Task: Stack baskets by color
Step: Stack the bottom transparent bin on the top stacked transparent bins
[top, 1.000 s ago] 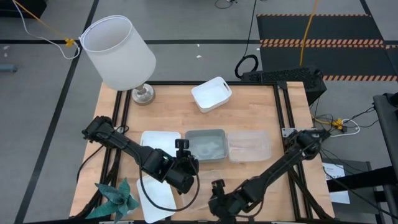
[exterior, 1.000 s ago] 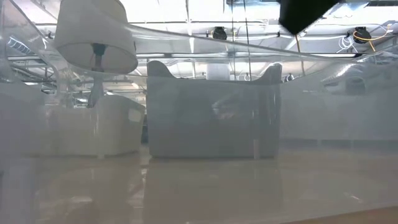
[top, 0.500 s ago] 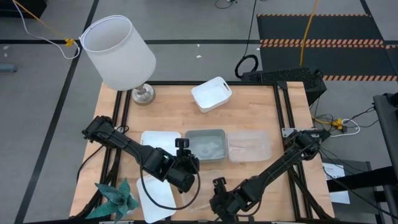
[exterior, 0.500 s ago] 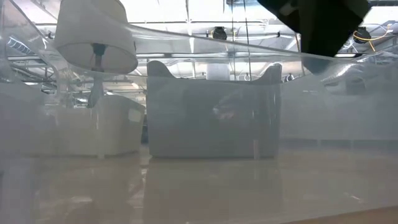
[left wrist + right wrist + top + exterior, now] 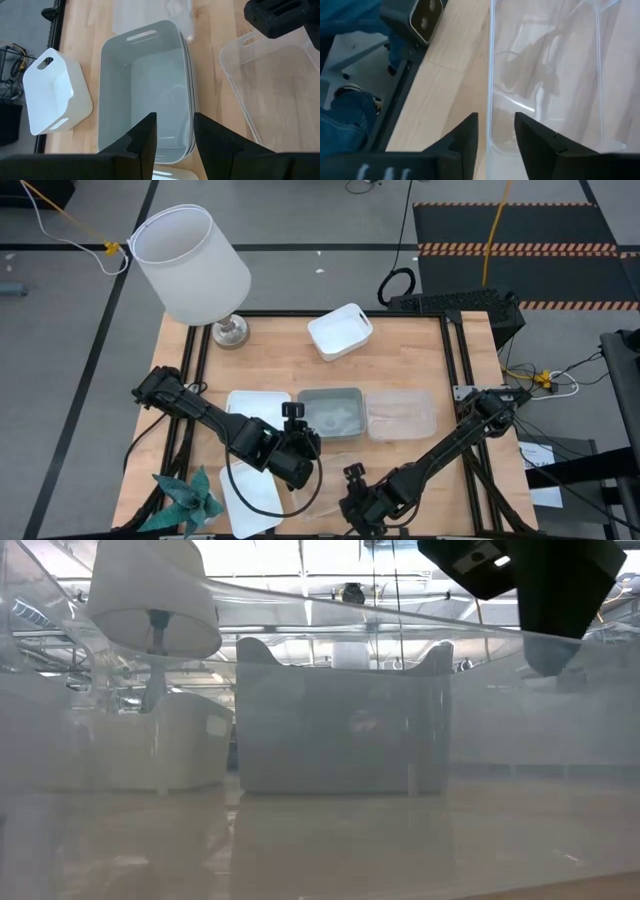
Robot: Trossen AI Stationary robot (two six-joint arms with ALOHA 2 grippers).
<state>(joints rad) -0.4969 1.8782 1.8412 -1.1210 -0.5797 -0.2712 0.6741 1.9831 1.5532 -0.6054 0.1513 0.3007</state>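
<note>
Across the table's middle stand a white basket (image 5: 256,404), a grey-blue basket (image 5: 330,412) and a clear basket (image 5: 400,415). Another white basket (image 5: 340,330) sits toward the far edge, and a third (image 5: 255,502) lies near the front left. A loose clear basket (image 5: 545,75) lies near the front edge. My right gripper (image 5: 496,135) stands open at that basket's right end, one finger inside its end wall and one outside. My left gripper (image 5: 175,135) hovers open above the grey-blue basket (image 5: 145,90), holding nothing. My right gripper comes slanting down at the loose clear basket's end rim (image 5: 492,135), close to a corner, with a finger on each side of the thin wall. Whether a finger touches the wall I cannot tell. The basket rests flat on the table.
A lamp with a big white shade (image 5: 190,260) stands at the far left corner. A green folded thing (image 5: 190,498) lies at the near left corner. The low camera (image 5: 426,17) sits at the front edge, and a person's leg (image 5: 342,132) shows beyond it.
My right gripper has sunk toward the loose clear basket's rim, coming further into the low view from above. The baskets have stayed where they were.
</note>
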